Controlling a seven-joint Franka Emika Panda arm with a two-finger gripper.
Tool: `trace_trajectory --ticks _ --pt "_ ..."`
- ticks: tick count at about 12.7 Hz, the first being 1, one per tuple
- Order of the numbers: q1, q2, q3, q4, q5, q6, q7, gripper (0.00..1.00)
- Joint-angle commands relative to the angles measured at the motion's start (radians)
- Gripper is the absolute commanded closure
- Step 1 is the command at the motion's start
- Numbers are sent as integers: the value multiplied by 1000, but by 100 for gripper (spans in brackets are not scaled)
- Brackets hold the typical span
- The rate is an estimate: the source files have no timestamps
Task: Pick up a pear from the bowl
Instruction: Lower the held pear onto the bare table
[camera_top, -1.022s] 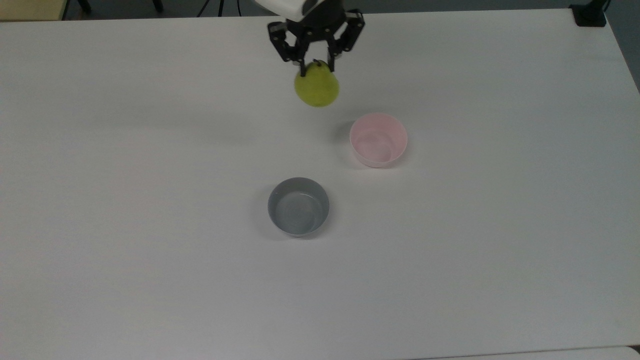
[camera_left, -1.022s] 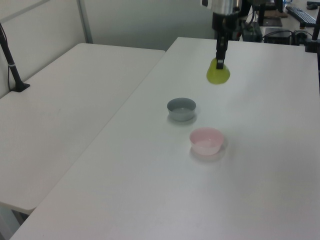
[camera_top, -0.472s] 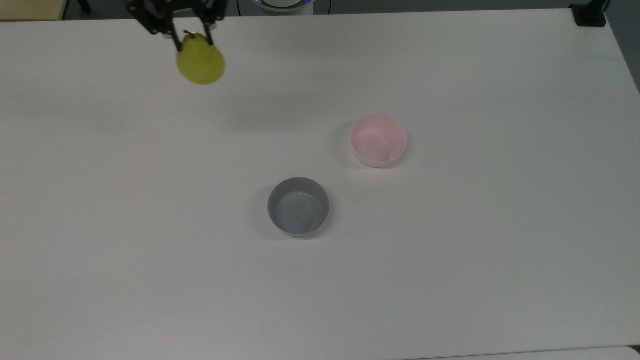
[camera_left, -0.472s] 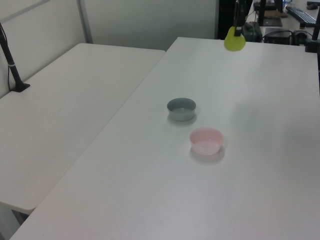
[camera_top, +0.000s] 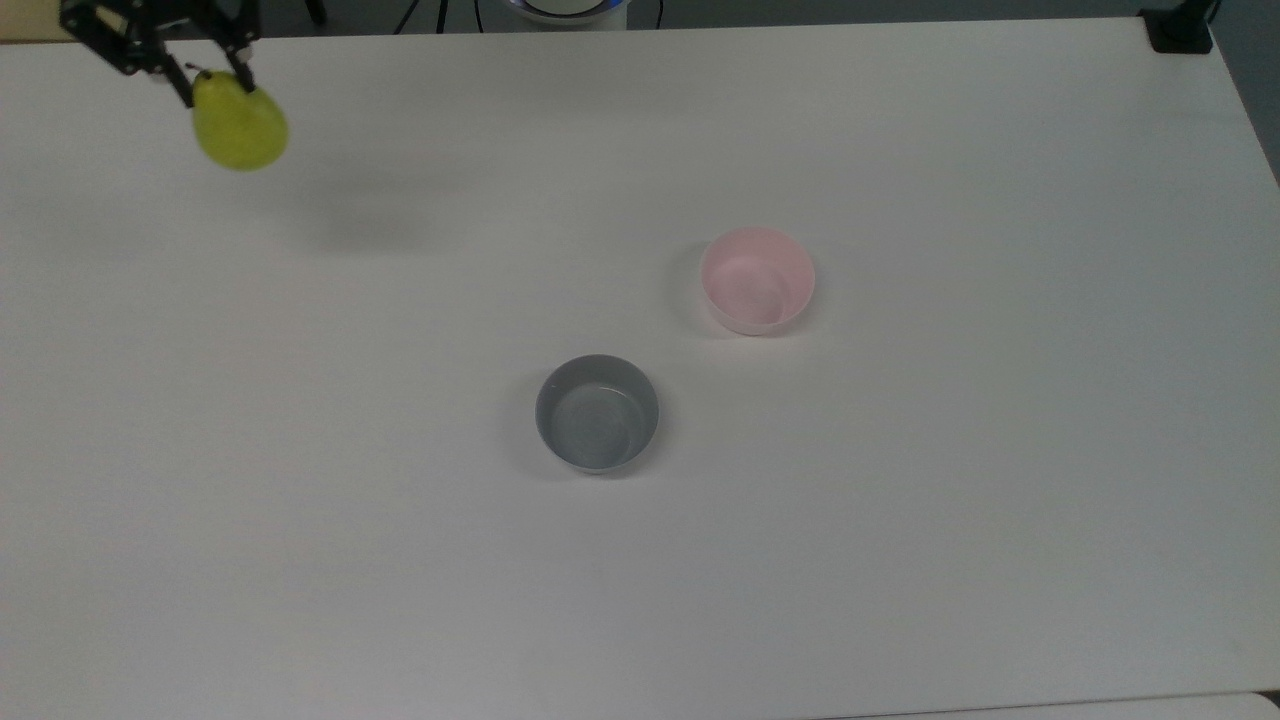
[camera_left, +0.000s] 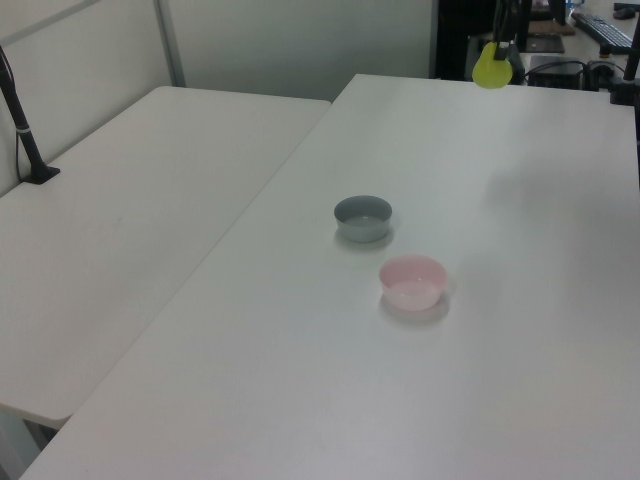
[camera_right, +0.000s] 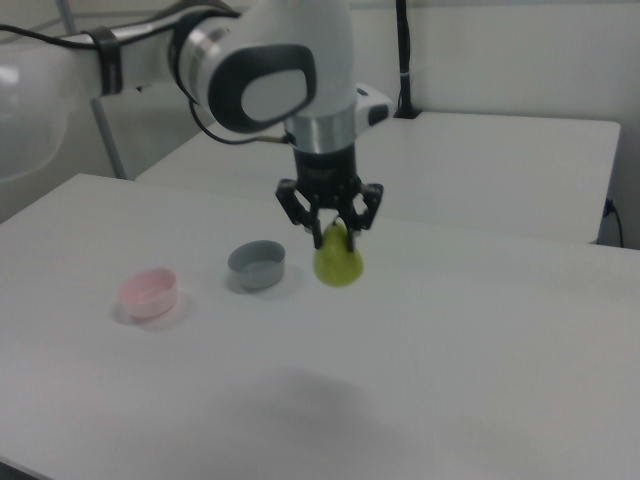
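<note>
White and broad, the table (camera_top: 900, 560) carries two small bowls, and a second white table (camera_left: 130, 220) stands along its edge at the left view's left. Largest above it is my white arm (camera_right: 270, 75), reaching down in the right view to the black gripper (camera_right: 329, 228). Next come the bowls, both resting where they were a second ago: the small round grey bowl (camera_top: 597, 412) near the middle of the table and the small round pale pink bowl (camera_top: 757, 279) with its whitish outer side, a little apart from it toward the top view's upper right. The pink bowl holds nothing.

My gripper (camera_top: 215, 82) is closed narrowly on the neck of the rounded yellow-green pear (camera_top: 240, 127), which hangs below the fingers well clear of the table, its short dark stem up between them. A second ago I held the pear up and to the left of the pink bowl in the top view, clear of it; half a second ago it was farther along; now it is at the top view's upper left corner, well apart from both bowls. In the left view the pear (camera_left: 492, 66) hangs over the table's far edge.
</note>
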Motion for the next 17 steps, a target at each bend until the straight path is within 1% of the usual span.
trace_trajectory --ticks 1,2,3,6,9,12,14,16,17 --pt "-25 77 -11 -50 28 163 -36 100" --pt "-38 112 -11 -48 37 188 -33 100" --pt "-42 144 -11 -48 61 211 -35 100" --pt "-41 198 -5 -56 75 265 -22 100" --pt "-36 237 1 -77 75 308 -19 100" --pt "-33 273 1 -97 78 314 -16 100" --pt "-30 293 3 -100 113 351 -15 100" --pt "-33 298 7 -100 117 354 -15 100" --pt "-33 298 7 -102 117 354 -15 93"
